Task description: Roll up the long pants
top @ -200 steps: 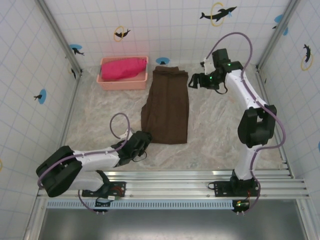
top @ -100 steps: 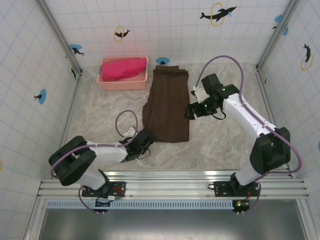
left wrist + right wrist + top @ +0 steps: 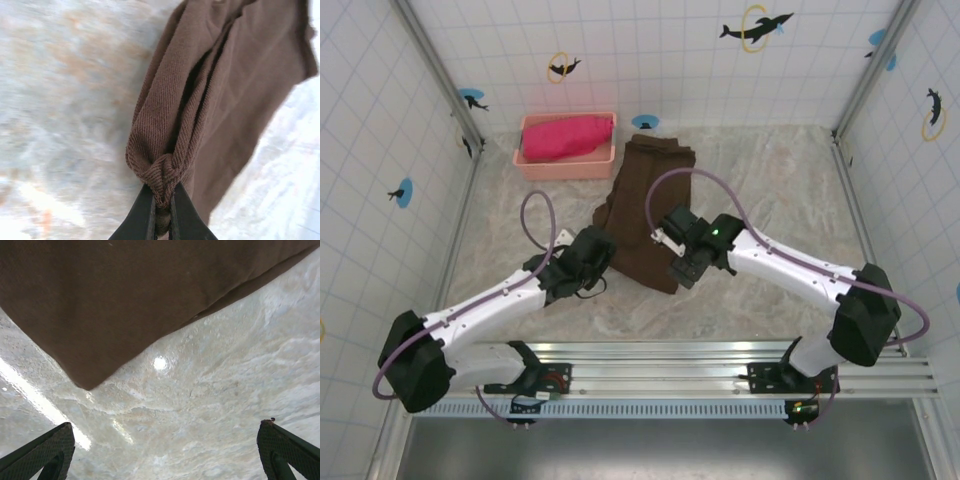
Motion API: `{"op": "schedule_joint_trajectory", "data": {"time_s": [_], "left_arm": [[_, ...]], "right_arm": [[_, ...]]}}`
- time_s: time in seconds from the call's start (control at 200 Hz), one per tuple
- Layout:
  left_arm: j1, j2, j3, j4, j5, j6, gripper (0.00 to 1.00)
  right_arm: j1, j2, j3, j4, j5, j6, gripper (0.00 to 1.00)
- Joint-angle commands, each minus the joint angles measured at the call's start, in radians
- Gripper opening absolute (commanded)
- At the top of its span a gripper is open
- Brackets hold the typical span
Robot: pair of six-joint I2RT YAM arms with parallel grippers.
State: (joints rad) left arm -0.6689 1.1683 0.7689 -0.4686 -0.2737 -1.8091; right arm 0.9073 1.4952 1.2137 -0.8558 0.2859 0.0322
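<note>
Where the marbled table point(image 3: 770, 190) runs closest to the arm bases, the left gripper point(image 3: 162, 202) is clamped tight on the near left corner of the long pants point(image 3: 225, 90), with brown ribbed cloth bunched into a knot between its dark fingers. Just to the right, the right gripper point(image 3: 680, 272) sits at the near right corner of the pants with its jaws spread wide and gripping nothing; the cloth's corner lies just beyond its fingertips, bare table between them. From there the pants stretch away across the table toward the far wall. Beside their far end, on the left, a pink basket point(image 3: 565, 170) holds a bright pink-red cloth point(image 3: 563, 135).
</note>
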Motion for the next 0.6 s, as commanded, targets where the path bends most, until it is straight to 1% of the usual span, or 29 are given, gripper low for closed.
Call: {"op": "schedule_joint_trajectory", "data": {"time_s": [0.0,0.055,0.16,0.24,0.395,0.485,0.595], "left_arm": [[0.036,0.019,0.029,-0.189,0.033,0.026,0.00],[0.052,0.037,0.048,-0.207,0.039,0.038,0.00],[0.075,0.072,0.075,-0.215,0.041,0.054,0.00],[0.090,0.093,0.085,-0.215,0.045,0.059,0.00],[0.119,0.112,0.097,-0.231,0.056,0.067,0.00],[0.132,0.110,0.108,-0.256,0.053,0.073,0.00],[0.145,0.107,0.118,-0.275,0.055,0.076,0.00]], "right_arm": [[0.056,-0.048,-0.028,0.062,0.170,-0.016,0.97],[0.088,-0.062,-0.048,0.076,0.181,-0.004,0.97],[0.143,-0.088,-0.093,0.099,0.163,0.048,0.97],[0.213,-0.102,-0.135,0.123,0.175,0.095,0.97],[0.351,-0.099,-0.200,0.179,0.251,0.194,0.97],[0.431,-0.069,-0.203,0.193,0.300,0.240,0.97],[0.502,-0.013,-0.199,0.210,0.341,0.293,0.97]]}}
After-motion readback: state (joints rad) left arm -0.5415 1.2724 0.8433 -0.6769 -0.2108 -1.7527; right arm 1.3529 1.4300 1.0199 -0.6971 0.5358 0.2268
